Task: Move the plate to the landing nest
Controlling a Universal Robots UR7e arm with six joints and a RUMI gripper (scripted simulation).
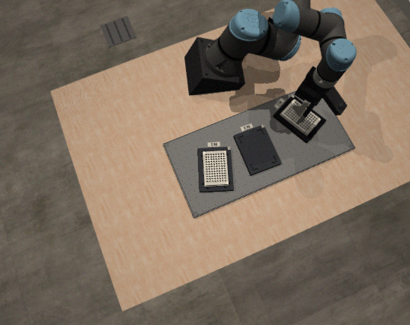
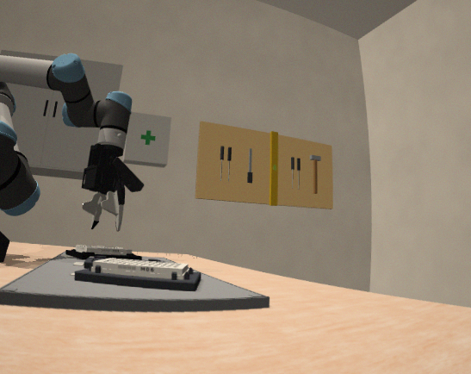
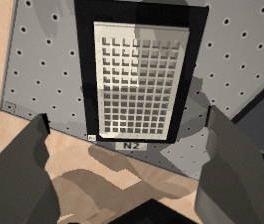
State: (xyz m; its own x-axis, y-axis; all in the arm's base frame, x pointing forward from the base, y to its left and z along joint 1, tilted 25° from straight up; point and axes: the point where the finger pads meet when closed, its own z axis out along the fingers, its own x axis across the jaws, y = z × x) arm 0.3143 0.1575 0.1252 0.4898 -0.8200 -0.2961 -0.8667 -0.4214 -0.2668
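While above plate M09 (image 3: pixel 139 82), open pincer (image 3: pixel 127 129).

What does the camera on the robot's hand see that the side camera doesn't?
Only the wrist view looks straight down on the plate, showing its grid of little wells, the black holder around it, and the N2 tag. Only the exterior view shows the tool board on the wall, the green-cross box, the other plate marked M06, and the gap between the gripper and the plates below. Both show the open fingers holding nothing, and the grey base board on the wooden table.
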